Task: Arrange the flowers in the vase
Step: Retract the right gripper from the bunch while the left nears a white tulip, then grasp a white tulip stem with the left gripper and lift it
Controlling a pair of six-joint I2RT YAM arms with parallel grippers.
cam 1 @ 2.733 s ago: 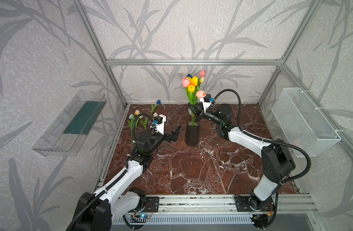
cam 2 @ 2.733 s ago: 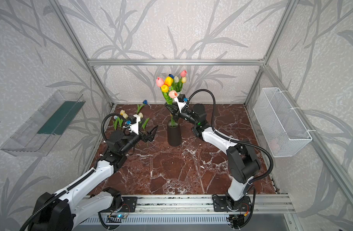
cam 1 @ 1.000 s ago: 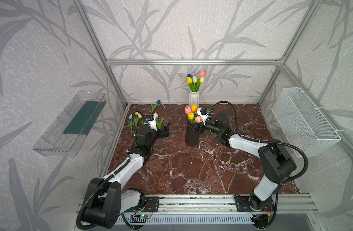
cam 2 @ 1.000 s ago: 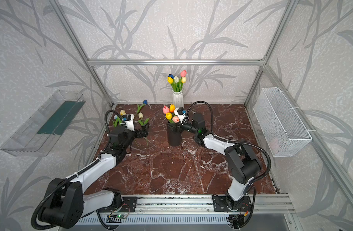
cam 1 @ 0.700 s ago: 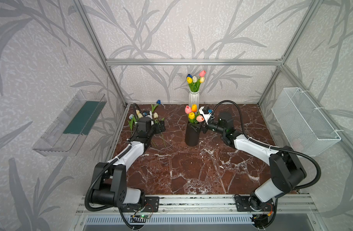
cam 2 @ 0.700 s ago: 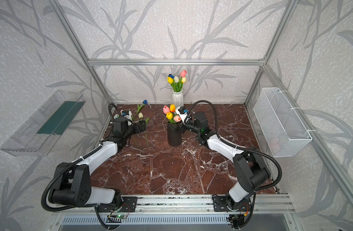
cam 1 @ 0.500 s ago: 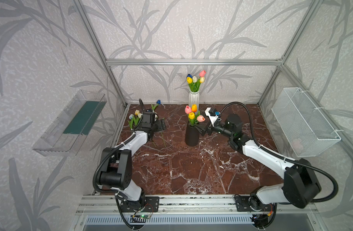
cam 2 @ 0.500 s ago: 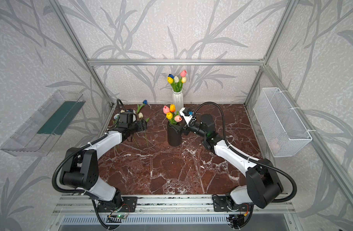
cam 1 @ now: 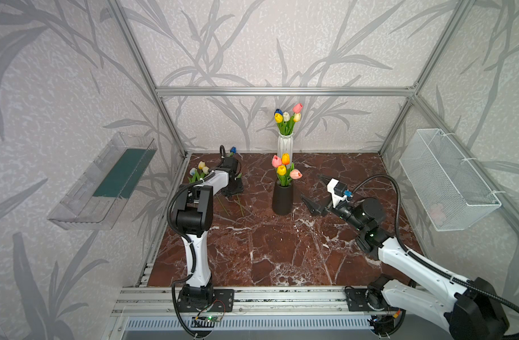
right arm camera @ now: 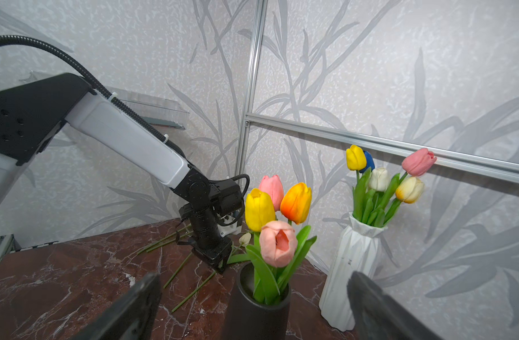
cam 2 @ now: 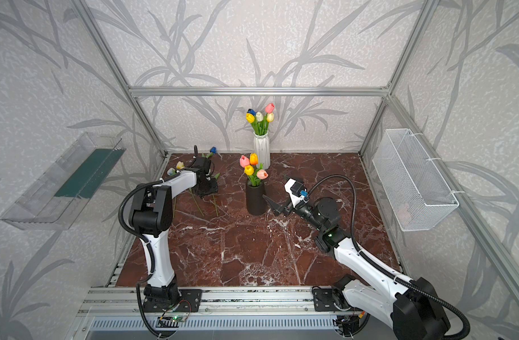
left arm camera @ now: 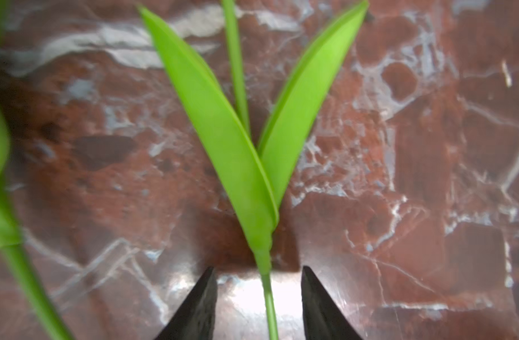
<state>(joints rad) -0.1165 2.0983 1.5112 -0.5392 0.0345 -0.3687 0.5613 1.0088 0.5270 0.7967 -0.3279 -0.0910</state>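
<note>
— Jaws spread wide and empty on the right gripper (cam 1: pixel 313 191), nearest the lens. What is that arm doing?
— Standing by, I'd judge. It reaches low from the near right, levelled at the black vase (cam 1: pixel 282 200), just short of it and touching nothing. Four tulips (cam 1: pixel 283 168) stand in that vase.
— And the working arm?
— Beyond, far left. Its forearm stretches toward the corner, with the left gripper (left arm camera: pixel 257 272) tip-down over the loose flowers (cam 1: pixel 201 169) on the marble table (cam 1: pixel 267 250). Its jaws sit partway apart astride one thin stem (left arm camera: pixel 268 297), just below the leaves (left arm camera: pixel 223 132), with a gap on either side.
— So the step?
— Picking up another flower, by my reading. It calls for a clean pinch, a lift, then a carry to the vase mouth.
— Furthest back?
— White vase (cam 1: pixel 284 144) by the wall, bouquet (cam 1: pixel 286 119) in.
</note>
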